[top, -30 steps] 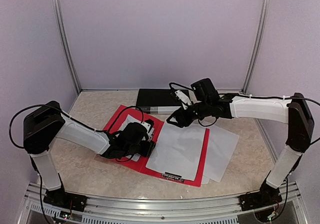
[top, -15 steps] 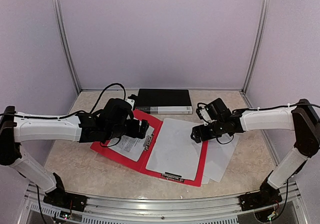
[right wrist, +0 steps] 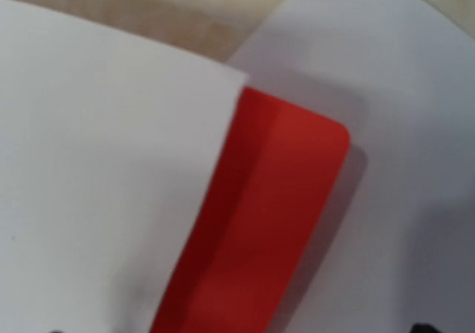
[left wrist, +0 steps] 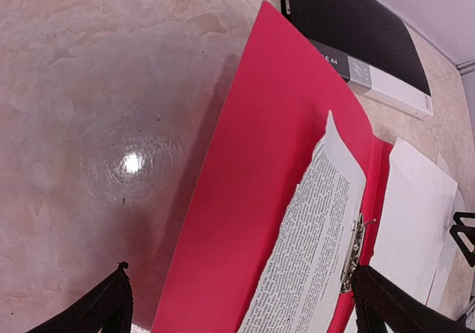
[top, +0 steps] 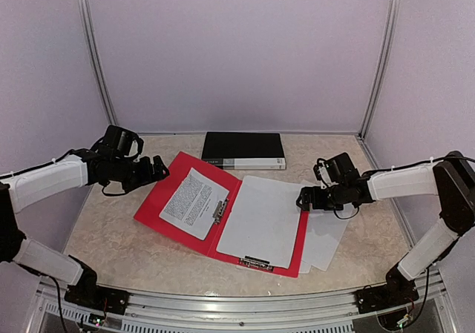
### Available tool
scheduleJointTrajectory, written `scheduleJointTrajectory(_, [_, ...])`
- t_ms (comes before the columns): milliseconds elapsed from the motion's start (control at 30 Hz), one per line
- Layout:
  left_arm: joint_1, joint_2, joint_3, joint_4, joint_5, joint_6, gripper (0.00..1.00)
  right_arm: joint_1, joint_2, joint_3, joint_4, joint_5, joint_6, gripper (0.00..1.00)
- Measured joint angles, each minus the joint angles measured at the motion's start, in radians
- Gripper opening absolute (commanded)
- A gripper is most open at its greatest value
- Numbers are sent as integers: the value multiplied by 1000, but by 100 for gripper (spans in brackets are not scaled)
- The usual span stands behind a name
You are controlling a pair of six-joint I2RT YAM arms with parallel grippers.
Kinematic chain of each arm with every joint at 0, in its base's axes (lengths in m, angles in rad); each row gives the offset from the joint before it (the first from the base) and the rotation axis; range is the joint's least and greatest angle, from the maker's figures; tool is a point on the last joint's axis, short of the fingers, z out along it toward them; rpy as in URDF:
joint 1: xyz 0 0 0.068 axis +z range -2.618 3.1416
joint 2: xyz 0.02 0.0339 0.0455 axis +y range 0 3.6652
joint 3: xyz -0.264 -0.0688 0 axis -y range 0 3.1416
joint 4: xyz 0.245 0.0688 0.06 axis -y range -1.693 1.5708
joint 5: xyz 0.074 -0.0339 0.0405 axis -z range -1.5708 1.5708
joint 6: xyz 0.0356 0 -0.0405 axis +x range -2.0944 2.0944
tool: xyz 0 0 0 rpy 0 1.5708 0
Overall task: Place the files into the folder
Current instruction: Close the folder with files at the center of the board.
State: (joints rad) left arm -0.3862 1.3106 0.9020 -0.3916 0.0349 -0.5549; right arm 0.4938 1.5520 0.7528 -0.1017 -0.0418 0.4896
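Observation:
The red folder lies open in the middle of the table. A small printed sheet rests on its left flap beside the metal clip. A large blank sheet covers the right flap, and more white sheets stick out from under its right edge. My left gripper hovers open just left of the folder's far left corner; the left wrist view shows the red flap and printed sheet between its wide-apart fingers. My right gripper stands open over the folder's right corner, holding nothing.
A black box with a white edge lies at the back of the table, just beyond the folder. Metal frame posts and lilac walls close in the workspace on the left, right and back.
My left arm has drawn back from over the left flap to the folder's left side, and its jaws have opened. My right arm has swung from the folder's far edge to its right edge, opening.

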Motion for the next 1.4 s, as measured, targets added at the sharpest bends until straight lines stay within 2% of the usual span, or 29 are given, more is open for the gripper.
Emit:
scheduleJointTrajectory(167, [48, 111, -23, 30, 164, -40, 98, -24, 14, -35, 80, -72, 37, 94])
scheduleJointTrajectory(433, [75, 172, -86, 133, 400, -111, 84, -25, 55, -68, 204, -169, 90, 84])
scheduleJointTrajectory(567, [76, 169, -117, 181, 467, -146, 81, -26, 58, -78, 233, -201, 109, 80])
scheduleJointTrajectory(867, [76, 52, -164, 180, 447, -172, 78, -26, 30, -73, 245, -262, 125, 72])
scheduleJointTrajectory(1100, [76, -16, -204, 177, 399, -175, 77, 4, -15, 46, 204, -294, 127, 72])
scheduleJointTrajectory(1200, [76, -24, -221, 175, 386, -176, 77, 47, -15, 99, 201, -299, 129, 73])
scheduleJointTrajectory(1400, [76, -42, -239, 174, 359, -178, 77, 158, 37, 245, 167, -309, 132, 82])
